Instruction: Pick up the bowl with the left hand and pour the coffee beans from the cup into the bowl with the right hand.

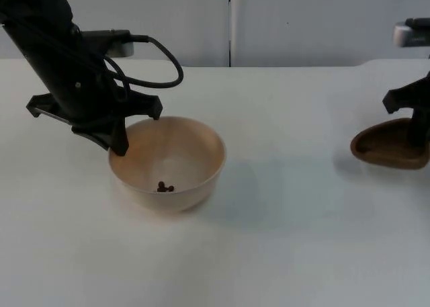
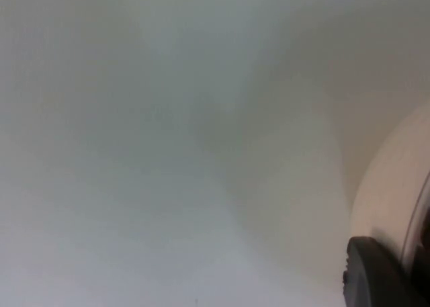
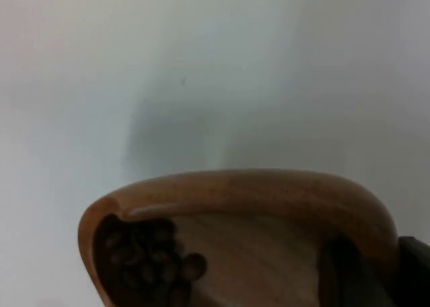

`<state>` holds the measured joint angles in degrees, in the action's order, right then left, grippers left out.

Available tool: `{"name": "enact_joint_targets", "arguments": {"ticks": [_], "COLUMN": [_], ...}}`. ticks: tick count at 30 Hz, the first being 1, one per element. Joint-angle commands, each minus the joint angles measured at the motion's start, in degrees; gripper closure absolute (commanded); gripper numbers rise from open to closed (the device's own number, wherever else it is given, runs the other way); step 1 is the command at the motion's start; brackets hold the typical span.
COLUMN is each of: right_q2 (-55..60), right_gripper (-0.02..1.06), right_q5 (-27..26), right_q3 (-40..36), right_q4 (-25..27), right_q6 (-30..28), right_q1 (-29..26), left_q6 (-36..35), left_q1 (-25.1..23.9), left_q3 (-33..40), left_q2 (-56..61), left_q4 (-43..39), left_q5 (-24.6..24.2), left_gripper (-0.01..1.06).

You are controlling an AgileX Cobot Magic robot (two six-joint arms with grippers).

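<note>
Now the left claw (image 1: 119, 140) is down at the far-left rim of the pale wooden round bowl (image 1: 168, 160), one black finger dropping over the lip, closed on the wall as best I can judge, with the bowl's curved side right beside the fingertip in the left wrist view. That bowl sits left of centre on the white counter (image 1: 282, 240), a few dark coffee beans (image 1: 164, 187) lying in its bottom. It looks light and stiff, smooth-walled, so a pinch across the rim is the sensible hold, though a one-sided grip may let it tilt when lifted. Over at the far right, the right claw (image 1: 418, 129) has its fingers over the rim of the dark brown wooden cup (image 1: 391, 144), clamped there by the look of it; the right wrist view shows beans heaped inside the cup (image 3: 235, 233). Rigid and light too, I'd say, and the loose beans will slide fast once tipped, so slow tilting seems wise. Cup and bowl are well apart.
</note>
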<state>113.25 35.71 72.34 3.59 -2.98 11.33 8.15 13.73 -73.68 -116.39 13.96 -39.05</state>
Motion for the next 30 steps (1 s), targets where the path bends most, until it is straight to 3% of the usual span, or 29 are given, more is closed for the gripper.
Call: {"name": "enact_joint_targets", "arguments": {"ticks": [1,30], "right_q2": [0.98,6.84], "right_gripper": [1.05,1.05], "right_q5": [-1.67,-4.04], "right_q3": [-0.16,-0.16], "right_q4": [1.67,1.67], "right_q6": [-1.48,-2.04], "right_q1": [-0.28,-0.28], "left_q6": [0.16,0.16], "left_q1": [-0.05,-0.05], "left_q3": [-0.10,-0.10], "left_q2": [0.15,-0.77], "left_q4": [0.41,0.41], "left_q5": [0.86,0.75], "left_gripper": [1.05,1.05]}}
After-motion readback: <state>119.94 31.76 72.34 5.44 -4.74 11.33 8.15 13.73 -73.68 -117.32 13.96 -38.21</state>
